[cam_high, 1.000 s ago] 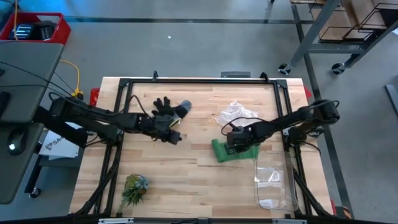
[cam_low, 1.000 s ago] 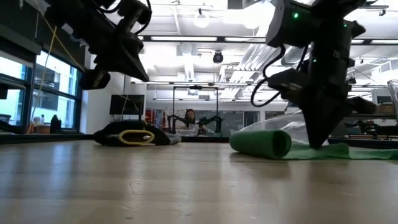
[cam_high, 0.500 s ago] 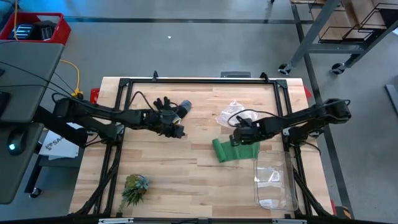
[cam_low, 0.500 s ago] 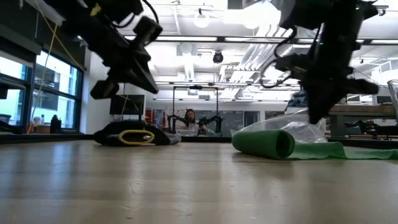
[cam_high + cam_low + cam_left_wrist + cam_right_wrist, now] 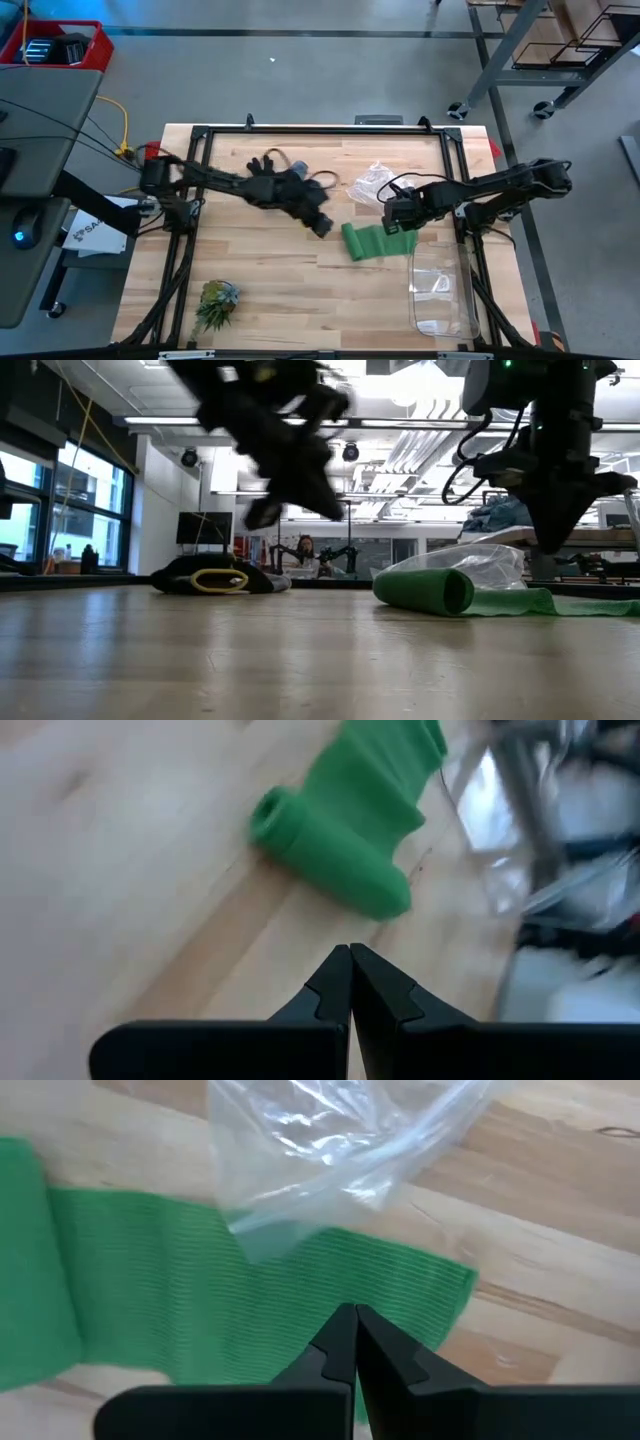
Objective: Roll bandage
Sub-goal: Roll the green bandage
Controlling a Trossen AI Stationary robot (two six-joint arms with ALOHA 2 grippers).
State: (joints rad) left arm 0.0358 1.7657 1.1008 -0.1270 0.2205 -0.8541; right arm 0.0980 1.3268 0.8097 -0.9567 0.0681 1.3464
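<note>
The left hand (image 5: 320, 226) has swung from the glove (image 5: 268, 172) toward the bandage (image 5: 372, 241), fingers pressed together; the right hand (image 5: 397, 218) hovers above it, likewise closed.

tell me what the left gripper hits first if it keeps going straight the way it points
Most likely the bandage: the left gripper, fingers shut, points at its rolled end, with only bare table between. Depth is unclear, so it may touch the wood just short of the roll.
</note>
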